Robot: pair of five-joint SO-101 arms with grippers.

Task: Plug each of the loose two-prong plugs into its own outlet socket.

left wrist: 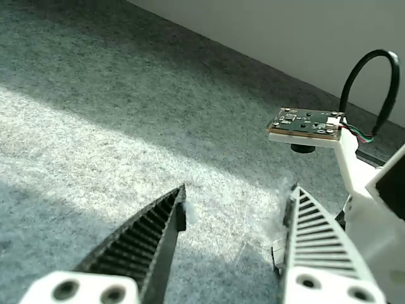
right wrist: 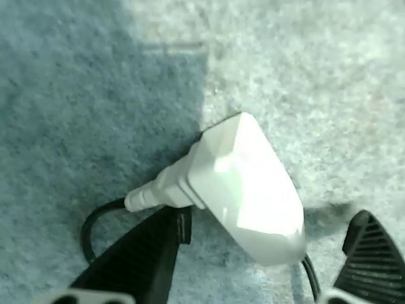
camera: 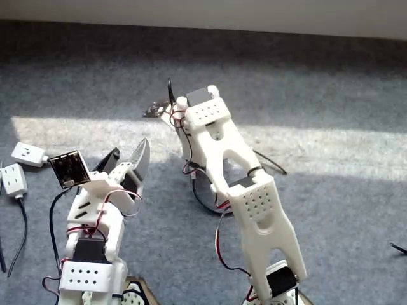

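Note:
A white two-prong plug (right wrist: 247,190) lies on the grey carpet with its black cable curling away. My right gripper (right wrist: 253,256) hangs open just above it, one dark finger on each side, touching nothing. In the high view the right arm (camera: 210,127) stretches to the far middle and covers that plug. Two white outlet sockets (camera: 28,154) (camera: 14,180) lie at the left edge. My left gripper (camera: 127,157) is open and holds nothing, a short way right of the sockets. Its fingers (left wrist: 152,244) point over bare carpet towards the right arm's camera board (left wrist: 304,123).
Black cable (camera: 205,198) loops on the carpet beside the right arm, and another cable (camera: 22,229) runs down from the nearer socket. A pale wall (camera: 254,13) borders the far side. A sunlit band crosses the carpet.

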